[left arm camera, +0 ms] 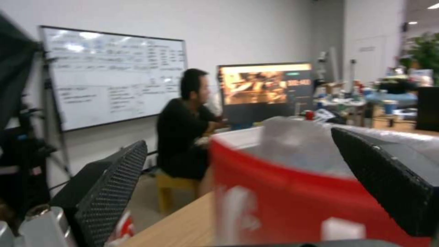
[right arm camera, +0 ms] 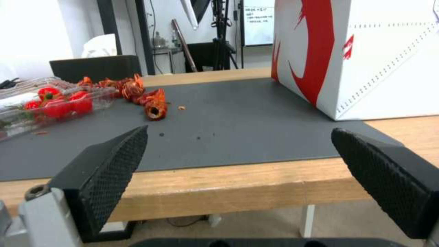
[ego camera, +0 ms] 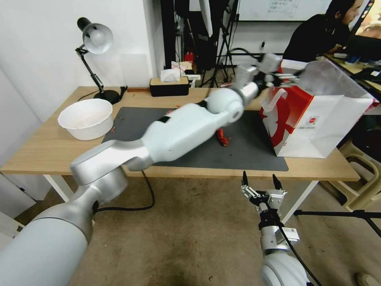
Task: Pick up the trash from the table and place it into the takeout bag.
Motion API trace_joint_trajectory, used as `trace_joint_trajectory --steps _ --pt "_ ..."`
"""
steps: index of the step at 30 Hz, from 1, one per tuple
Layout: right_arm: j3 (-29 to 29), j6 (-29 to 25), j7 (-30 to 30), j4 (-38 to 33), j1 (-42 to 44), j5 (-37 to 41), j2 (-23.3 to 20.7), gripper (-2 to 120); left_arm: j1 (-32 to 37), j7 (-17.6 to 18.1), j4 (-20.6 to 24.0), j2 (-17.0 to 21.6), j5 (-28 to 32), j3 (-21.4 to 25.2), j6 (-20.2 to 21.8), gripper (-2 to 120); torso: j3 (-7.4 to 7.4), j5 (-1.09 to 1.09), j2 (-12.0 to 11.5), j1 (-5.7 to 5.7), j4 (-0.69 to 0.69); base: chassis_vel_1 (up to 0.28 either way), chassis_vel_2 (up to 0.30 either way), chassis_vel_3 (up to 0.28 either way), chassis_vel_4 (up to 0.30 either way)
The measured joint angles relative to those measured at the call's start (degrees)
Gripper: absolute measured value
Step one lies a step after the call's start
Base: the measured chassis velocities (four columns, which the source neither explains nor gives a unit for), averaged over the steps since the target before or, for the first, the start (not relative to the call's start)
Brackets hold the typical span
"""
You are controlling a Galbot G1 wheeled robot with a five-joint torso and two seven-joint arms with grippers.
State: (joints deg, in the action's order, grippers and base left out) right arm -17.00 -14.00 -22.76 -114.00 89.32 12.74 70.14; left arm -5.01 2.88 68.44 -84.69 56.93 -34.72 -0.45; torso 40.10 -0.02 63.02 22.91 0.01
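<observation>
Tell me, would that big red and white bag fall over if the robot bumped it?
Probably, fairly easily. The takeout bag is tall, thin paper and stands upright on the table, so it seems light. Its walls would likely buckle rather than resist.

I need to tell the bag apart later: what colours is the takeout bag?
The takeout bag is white with red panels and a small red logo, clearest in the head view.
</observation>
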Motion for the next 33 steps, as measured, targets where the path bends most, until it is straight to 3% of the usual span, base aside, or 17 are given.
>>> trace_joint_trajectory --steps 4,7,8,12,17,20,33 --pt "0.0 0.1 0.0 -0.2 -0.1 0.0 0.0 100 2.0 0.6 3.1 4.4 0.0 1.9 0.3 100 0.0 -0.01 0.0 0.0 -0.01 0.0 0.0 0.0 0.0" --pt "0.1 0.5 0.0 -0.5 -0.4 0.0 -0.3 100 5.6 0.6 6.2 11.0 -1.3 4.7 0.3 100 0.0 -0.02 0.0 0.0 0.01 0.0 0.0 0.0 0.0" --pt "0.1 0.5 0.0 -0.5 -0.4 0.0 -0.3 100 5.6 0.6 6.2 11.0 -1.3 4.7 0.3 100 0.0 -0.02 0.0 0.0 0.01 0.0 0.0 0.0 0.0" --pt "0.1 0.8 -0.1 -0.8 -0.4 0.0 -0.7 100 12.0 0.5 11.7 18.3 -2.1 8.9 0.3 100 0.0 -0.01 0.0 0.0 0.0 0.0 0.0 0.0 0.0" --pt "0.3 0.8 -0.1 -0.8 -0.4 0.0 -0.7 100 16.9 0.5 15.0 21.9 -3.0 11.7 0.3 100 0.0 0.01 0.0 0.0 -0.01 0.0 0.0 0.0 0.0" --pt "0.4 0.8 -0.1 -0.8 -0.4 0.0 -0.7 100 22.4 0.5 18.4 25.1 -3.7 16.1 0.2 100 -0.01 0.0 0.0 0.0 -0.01 0.0 0.0 0.0 0.0" --pt "0.5 0.7 -0.1 -0.9 -0.1 0.0 -0.8 100 35.5 0.4 26.1 32.0 -7.2 26.5 0.0 100 0.0 0.01 0.0 0.0 0.0 0.0 0.0 0.0 0.0"
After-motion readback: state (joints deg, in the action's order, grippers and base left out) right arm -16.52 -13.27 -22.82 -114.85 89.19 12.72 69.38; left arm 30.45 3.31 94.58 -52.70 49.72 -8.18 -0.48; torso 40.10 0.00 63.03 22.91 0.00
